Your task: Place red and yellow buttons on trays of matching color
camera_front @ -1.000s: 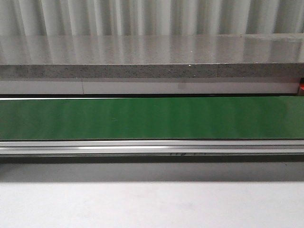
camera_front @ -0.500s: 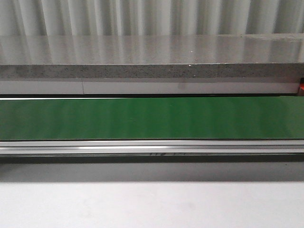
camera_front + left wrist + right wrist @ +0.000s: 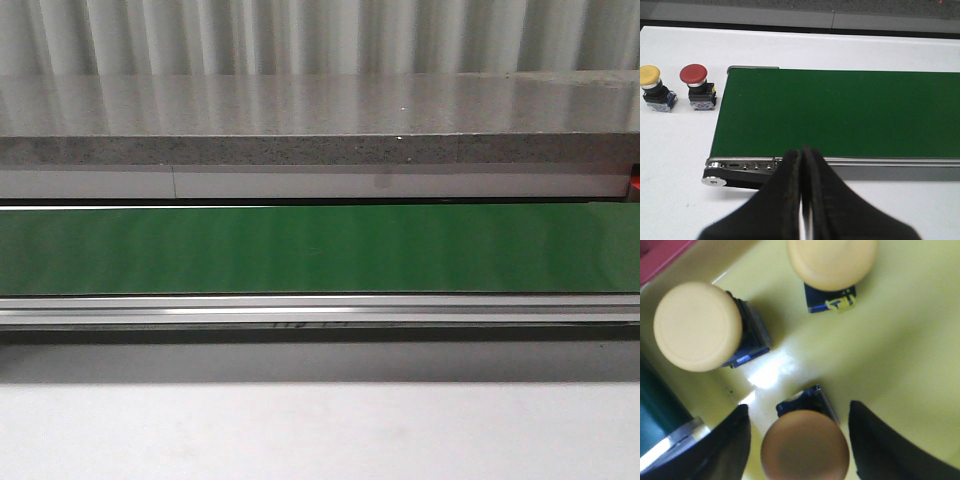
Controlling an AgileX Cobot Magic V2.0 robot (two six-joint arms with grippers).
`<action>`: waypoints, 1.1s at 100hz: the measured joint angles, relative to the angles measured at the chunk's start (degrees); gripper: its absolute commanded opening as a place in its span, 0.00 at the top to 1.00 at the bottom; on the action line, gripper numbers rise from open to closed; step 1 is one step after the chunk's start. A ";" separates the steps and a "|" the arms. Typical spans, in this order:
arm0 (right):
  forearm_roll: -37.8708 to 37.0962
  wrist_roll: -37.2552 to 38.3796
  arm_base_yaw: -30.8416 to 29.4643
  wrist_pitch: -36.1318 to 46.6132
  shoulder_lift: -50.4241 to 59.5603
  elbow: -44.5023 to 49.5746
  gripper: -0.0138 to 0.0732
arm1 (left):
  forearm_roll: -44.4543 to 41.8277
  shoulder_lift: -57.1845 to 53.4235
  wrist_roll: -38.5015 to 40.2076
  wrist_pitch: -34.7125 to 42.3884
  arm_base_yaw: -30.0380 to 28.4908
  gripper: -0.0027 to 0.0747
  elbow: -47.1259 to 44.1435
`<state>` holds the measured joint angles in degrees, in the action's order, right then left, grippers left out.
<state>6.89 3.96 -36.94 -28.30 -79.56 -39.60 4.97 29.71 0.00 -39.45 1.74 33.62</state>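
In the left wrist view a yellow button [image 3: 651, 76] and a red button [image 3: 693, 74] stand side by side on the white table, just off the end of the green belt [image 3: 840, 112]. My left gripper [image 3: 801, 150] is shut and empty, hanging over the belt's near rail. In the right wrist view, the yellow tray [image 3: 900, 350] holds three yellow buttons [image 3: 697, 326] [image 3: 831, 260] [image 3: 805, 445]. My right gripper [image 3: 799, 412] stands open around the nearest one, with a gap on each side of its cap. A corner of the red tray [image 3: 660, 257] shows beside the yellow one.
The front view shows only the green conveyor belt [image 3: 320, 248], its metal rail [image 3: 320, 310], a grey stone ledge [image 3: 300, 150] behind and white table in front. Neither arm appears there. The belt's roller end [image 3: 715, 180] sticks out near the left gripper.
A faint dark mark along the belt's front rail has slid to the left. Nothing else differs in the front view.
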 measured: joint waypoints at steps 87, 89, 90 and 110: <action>3.95 -10.36 29.00 -2.81 31.53 -1.62 0.30 | 0.00 0.00 0.00 0.00 0.00 0.99 0.00; 3.95 -10.67 29.41 -3.10 31.82 -1.62 0.32 | 0.00 0.00 -0.30 0.00 0.00 0.99 0.00; 3.95 -10.77 29.53 -3.22 32.08 -1.62 0.34 | 0.00 0.00 -0.30 0.00 0.00 0.99 0.00; 3.95 -11.51 30.59 -5.43 34.26 -1.62 0.67 | 0.00 0.00 0.00 0.00 0.00 0.99 0.00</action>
<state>10.85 -7.55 -6.34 -33.73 -45.30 -41.22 4.97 29.71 0.00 -39.45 1.74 33.62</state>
